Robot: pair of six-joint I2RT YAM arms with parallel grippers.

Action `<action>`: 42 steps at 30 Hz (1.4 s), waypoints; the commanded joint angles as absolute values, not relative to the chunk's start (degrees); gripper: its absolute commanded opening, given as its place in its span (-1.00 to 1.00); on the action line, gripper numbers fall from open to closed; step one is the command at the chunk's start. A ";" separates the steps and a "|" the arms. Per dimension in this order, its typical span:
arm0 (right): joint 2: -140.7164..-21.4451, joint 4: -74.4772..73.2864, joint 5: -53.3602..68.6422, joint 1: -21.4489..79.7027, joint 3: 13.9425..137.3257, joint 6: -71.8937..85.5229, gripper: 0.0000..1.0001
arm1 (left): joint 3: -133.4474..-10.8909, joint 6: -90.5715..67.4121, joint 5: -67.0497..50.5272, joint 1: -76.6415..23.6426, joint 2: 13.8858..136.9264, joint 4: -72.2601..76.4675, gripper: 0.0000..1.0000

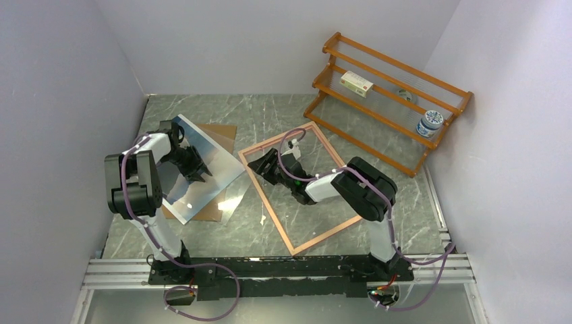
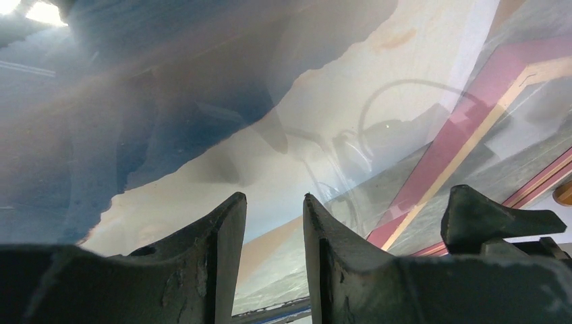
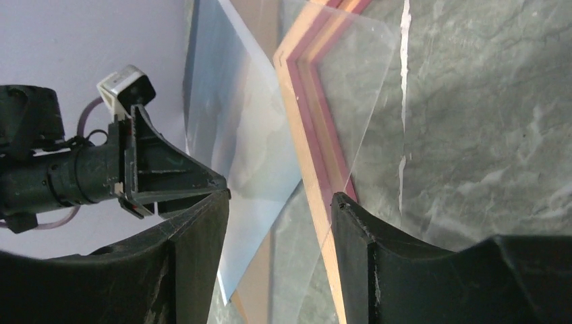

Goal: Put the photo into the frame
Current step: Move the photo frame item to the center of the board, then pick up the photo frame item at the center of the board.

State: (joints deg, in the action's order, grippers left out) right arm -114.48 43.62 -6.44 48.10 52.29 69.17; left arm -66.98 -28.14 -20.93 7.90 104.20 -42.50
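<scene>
The photo, a blue landscape print, lies face up at the left on a brown backing board. My left gripper is low over the photo, its jaws open a narrow gap and holding nothing. In the left wrist view the photo fills the ground ahead. The frame lies flat in the middle, wood-coloured side up. My right gripper is at its left corner. In the right wrist view it is open, with the frame's edge running between the jaws close to the right fingertip.
A clear sheet lies between the photo and the frame, overlapping the frame's corner. An orange rack with a box and a jar stands at the back right. Walls close in the left, back and right.
</scene>
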 commanded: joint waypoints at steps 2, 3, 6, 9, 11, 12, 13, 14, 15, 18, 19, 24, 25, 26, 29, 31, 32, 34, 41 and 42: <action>-113.35 40.55 -6.38 48.32 54.68 69.26 0.27 | -67.09 -28.17 -20.52 7.92 100.98 -42.89 -0.15; -112.68 38.94 -7.13 48.33 54.78 69.21 0.29 | -67.00 -28.21 -20.56 7.87 100.80 -42.85 -0.15; -110.86 32.51 -8.84 48.33 56.30 67.90 0.35 | -66.70 -28.38 -20.50 7.78 100.40 -42.59 -0.15; -110.71 27.00 -9.69 48.33 58.04 67.74 0.41 | -66.29 -28.55 -20.40 7.48 100.07 -42.39 -0.14; -111.17 28.22 -9.02 48.34 57.46 67.89 0.42 | -66.00 -28.68 -20.39 7.27 100.05 -42.24 -0.14; -111.54 29.04 -8.57 48.27 57.32 67.93 0.42 | -65.85 -28.72 -20.32 7.14 100.03 -42.19 -0.14; -112.06 29.50 -7.96 48.19 57.54 67.89 0.43 | -65.76 -28.74 -20.16 6.98 100.04 -42.20 -0.14; -112.81 29.65 -7.16 47.90 57.95 67.70 0.43 | -65.67 -28.82 -20.12 6.90 100.04 -42.23 -0.14; -113.60 30.01 -6.16 47.59 58.48 67.35 0.43 | -65.63 -28.87 -20.05 6.80 100.04 -42.13 -0.14; -115.64 33.42 -3.18 46.50 59.15 66.92 0.41 | -65.51 -28.92 -19.61 6.42 100.01 -42.34 -0.14; -116.21 35.04 -2.53 46.22 59.15 66.59 0.40 | -65.48 -28.83 -19.51 6.31 100.04 -42.32 -0.14; -118.98 41.68 -0.28 44.88 59.91 66.21 0.31 | -65.11 -28.72 -19.49 6.07 100.11 -42.39 -0.14; -119.47 45.06 0.46 44.69 59.30 67.18 0.29 | -65.16 -28.63 -19.63 6.06 100.11 -42.61 -0.14; -120.05 48.74 1.47 44.38 58.74 68.41 0.28 | -65.25 -28.39 -19.85 6.09 100.05 -42.81 -0.13; -122.50 54.52 3.98 43.59 60.54 70.77 0.20 | -65.83 -27.55 -19.67 6.08 100.25 -43.93 -0.13; -123.42 55.78 4.22 43.43 61.94 70.86 0.10 | -66.31 -27.22 -19.75 6.06 100.20 -44.55 -0.13; -123.49 55.60 4.03 43.36 62.52 70.70 0.05 | -66.47 -27.10 -19.84 6.06 100.12 -44.93 -0.12; -123.21 54.29 3.43 43.12 63.32 70.23 -0.15 | -66.89 -27.07 -20.07 6.08 99.30 -45.28 -0.11; -119.68 55.65 1.93 41.85 60.27 70.02 -0.95 | -69.43 -27.18 -20.98 6.11 95.76 -47.28 -0.05; -118.45 55.49 1.56 41.68 59.83 69.90 -1.00 | -69.74 -27.30 -21.29 6.07 95.07 -47.49 -0.03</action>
